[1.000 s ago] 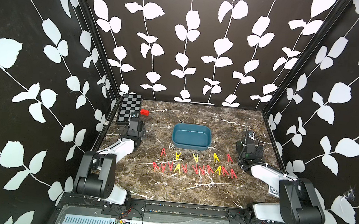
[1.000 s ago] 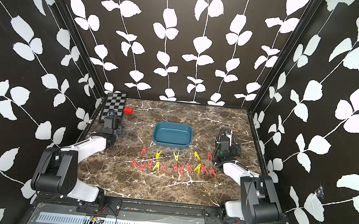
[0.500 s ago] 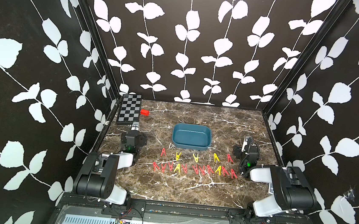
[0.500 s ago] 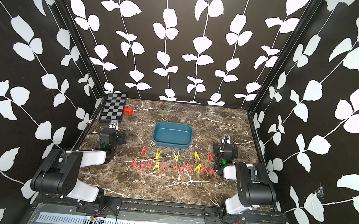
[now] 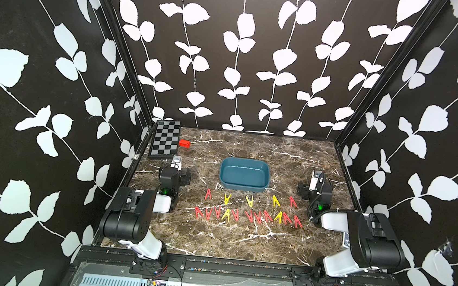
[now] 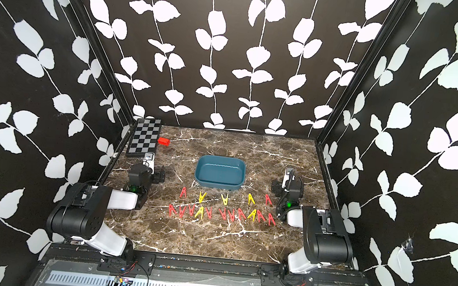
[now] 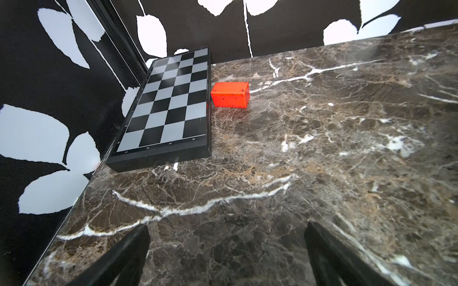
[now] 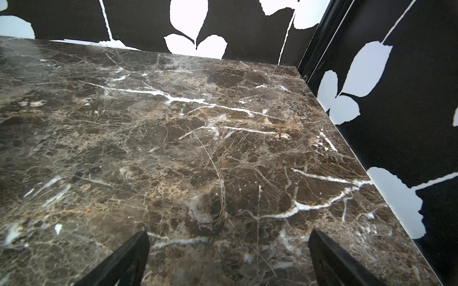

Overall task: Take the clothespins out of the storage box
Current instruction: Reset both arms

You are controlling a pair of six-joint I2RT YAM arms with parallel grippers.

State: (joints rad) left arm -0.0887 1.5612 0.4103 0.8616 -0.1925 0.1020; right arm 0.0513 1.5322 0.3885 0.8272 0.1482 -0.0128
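Where the clothespins (image 5: 250,201) are lying: you are looking at two rows on the bare desk (image 5: 242,241), between its near edge and the storage box (image 5: 242,187). Five spaced pegs are sitting in the row closer to the box, and a tighter line is running behind them toward the near edge. They are mostly red with a few yellow, and none is touching the box.
Why laid so: the even spacing is probably keeping each peg separate, easy for you to count and clear of the tub's wall.
Storage box: it is sitting upright at the desk's middle, slightly toward the far edge. Its teal floor is showing bare in both top views, so you are finding nothing inside it.
Left gripper (image 7: 226,226): its jaws are standing wide apart and gripping nothing. It is hanging low by the left edge, pointing at the far left corner.
Right gripper (image 8: 228,232): it is likewise spread and empty by the right edge, facing only marble.
Why the arms are there: you are likely seeing them parked aside, leaving pegs and box unobstructed.
Far left corner: a checkerboard (image 7: 171,104) is lying flat along the left edge, with a red block (image 7: 230,95) just beside it. Neither is belonging to your task.
Progress: the task is looking not yet started.
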